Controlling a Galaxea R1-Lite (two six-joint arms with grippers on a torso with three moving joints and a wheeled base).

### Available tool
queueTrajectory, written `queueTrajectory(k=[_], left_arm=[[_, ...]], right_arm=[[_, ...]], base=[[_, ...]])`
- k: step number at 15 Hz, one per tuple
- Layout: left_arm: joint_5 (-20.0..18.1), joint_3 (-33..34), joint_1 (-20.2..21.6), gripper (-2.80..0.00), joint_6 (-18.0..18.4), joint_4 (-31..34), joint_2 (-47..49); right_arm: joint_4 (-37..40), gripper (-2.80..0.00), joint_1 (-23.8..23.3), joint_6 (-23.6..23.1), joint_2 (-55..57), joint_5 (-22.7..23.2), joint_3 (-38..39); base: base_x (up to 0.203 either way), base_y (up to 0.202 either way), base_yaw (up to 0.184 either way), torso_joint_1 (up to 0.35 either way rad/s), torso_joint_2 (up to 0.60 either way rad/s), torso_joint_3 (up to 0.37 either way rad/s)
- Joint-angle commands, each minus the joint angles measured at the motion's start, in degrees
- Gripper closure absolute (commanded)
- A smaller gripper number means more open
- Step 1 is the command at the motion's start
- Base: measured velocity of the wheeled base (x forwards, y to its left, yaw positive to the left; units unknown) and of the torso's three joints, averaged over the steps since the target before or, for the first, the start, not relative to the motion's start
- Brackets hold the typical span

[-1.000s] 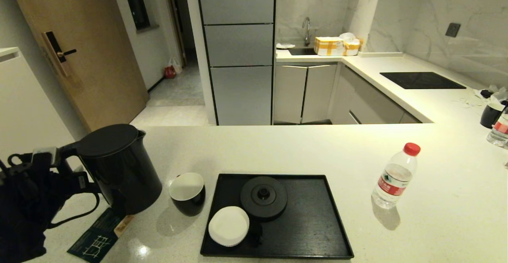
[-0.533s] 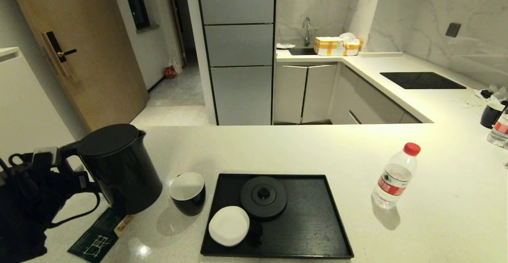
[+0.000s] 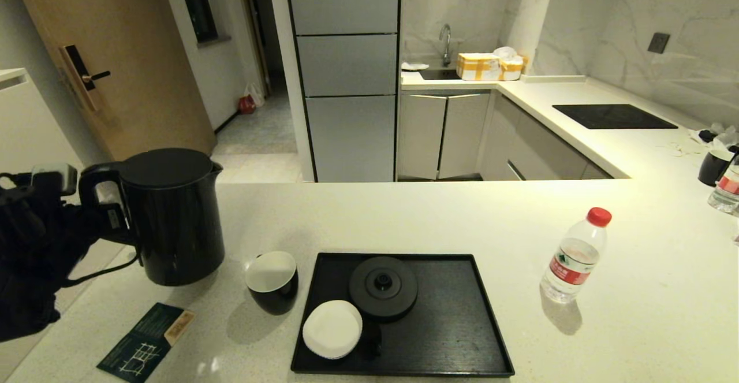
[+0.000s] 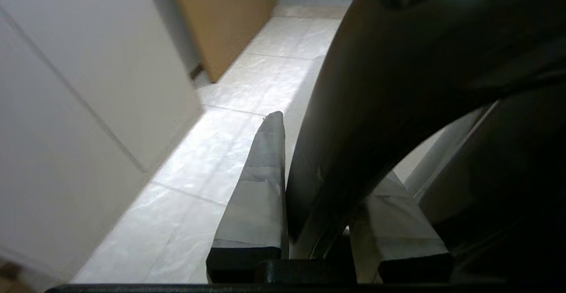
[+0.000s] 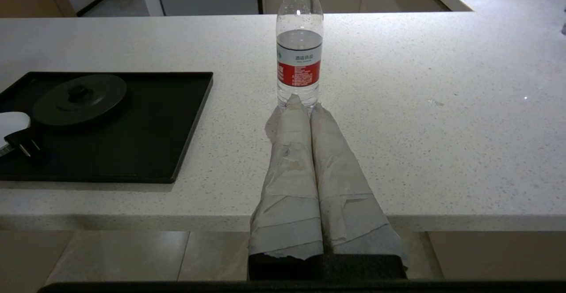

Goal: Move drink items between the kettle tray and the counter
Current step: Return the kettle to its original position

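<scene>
My left tool [image 3: 107,212], clamped on the handle of the kettle [image 3: 173,215], has just lifted it clear of the tabletop [image 3: 433,221]. The tray [image 3: 456,319], holding base disc [image 3: 383,287] and saucer [image 3: 332,329], lies beyond the kettle, past the cup [image 3: 272,282]. Likely next: carry across onto the tray. My right tool [image 5: 305,105] is clenched empty, just short of the bottle [image 5: 299,45].

Left end effector [image 4: 309,222] clamped; right [image 5: 305,103] closed

kettle [image 3: 173,215] left of cup [image 3: 272,281]; cup left of tray [image 3: 450,337]; bottle [image 3: 574,259] right
</scene>
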Motion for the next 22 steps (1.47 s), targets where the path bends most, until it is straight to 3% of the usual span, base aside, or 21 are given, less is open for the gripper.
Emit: queueTrajectory(k=[1, 3, 9, 11, 15, 17, 22], left_arm=[[0.2, -2.8, 0.0, 0.0, -1.2, 3.1, -3.9], [1.0, -4.4, 0.0, 0.0, -2.8, 6.0, -5.0], [1.6, -17.3, -3.2, 0.0, -10.3, 27.8, -11.9], [2.1, -20.6, -6.7, 0.0, -10.9, 32.4, -13.2], [7.4, -28.9, -13.8, 0.0, -12.1, 39.4, -12.9], [8.4, -30.3, -16.8, 0.0, -13.2, 42.3, -13.7], [13.7, -31.2, -29.0, 0.0, -14.0, 45.1, -14.1]], right_arm=[[0.0, 0.0, 0.0, 0.0, 0.1, 0.0, 0.0], [0.0, 0.0, 0.0, 0.0, 0.1, 0.1, 0.0], [0.0, 0.0, 0.0, 0.0, 0.1, 0.0, 0.0], [0.0, 0.0, 0.0, 0.0, 0.1, 0.0, 0.0], [0.0, 0.0, 0.1, 0.0, 0.1, 0.0, 0.0], [0.0, 0.0, 0.0, 0.0, 0.1, 0.1, 0.0], [0.0, 0.0, 0.0, 0.0, 0.1, 0.1, 0.0]], base=[[0.0, 0.0, 0.0, 0.0, 0.0, 0.0], [0.0, 0.0, 0.0, 0.0, 0.0, 0.0], [0.0, 0.0, 0.0, 0.0, 0.0, 0.0], [0.0, 0.0, 0.0, 0.0, 0.0, 0.0], [0.0, 0.0, 0.0, 0.0, 0.0, 0.0], [0.0, 0.0, 0.0, 0.0, 0.0, 0.0], [0.0, 0.0, 0.0, 0.0, 0.0, 0.0]])
